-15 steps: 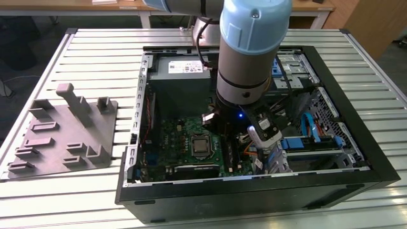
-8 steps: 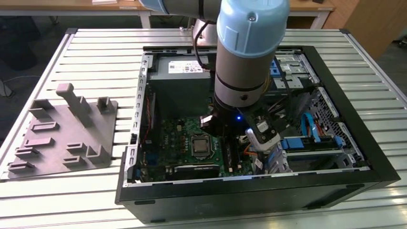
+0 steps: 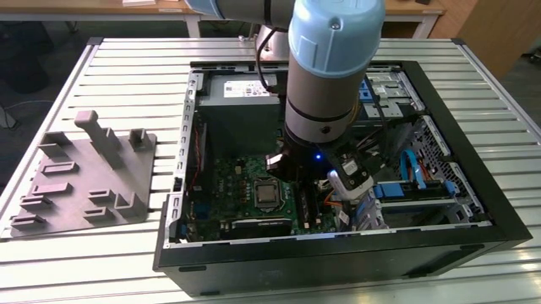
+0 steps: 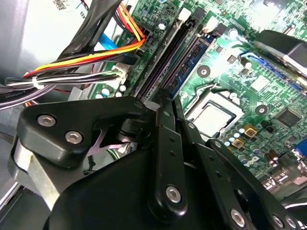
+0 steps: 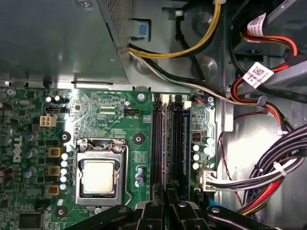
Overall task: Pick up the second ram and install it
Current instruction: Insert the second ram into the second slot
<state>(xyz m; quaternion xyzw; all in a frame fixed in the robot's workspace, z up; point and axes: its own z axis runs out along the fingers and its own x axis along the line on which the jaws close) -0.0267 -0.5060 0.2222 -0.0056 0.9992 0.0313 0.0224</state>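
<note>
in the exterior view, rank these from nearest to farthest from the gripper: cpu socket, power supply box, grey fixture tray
1. The cpu socket sits on the motherboard inside the case, just to the exterior view's left of the gripper.
2. The power supply box sits at the far end of the case, beyond the arm.
3. The grey fixture tray lies outside the case, on the slatted table at the exterior view's left.

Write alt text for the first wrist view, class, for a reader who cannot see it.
The black gripper sits over the long black memory slots of a green motherboard, beside a square silver processor. Bundled coloured cables run along the grey metal case.
</note>
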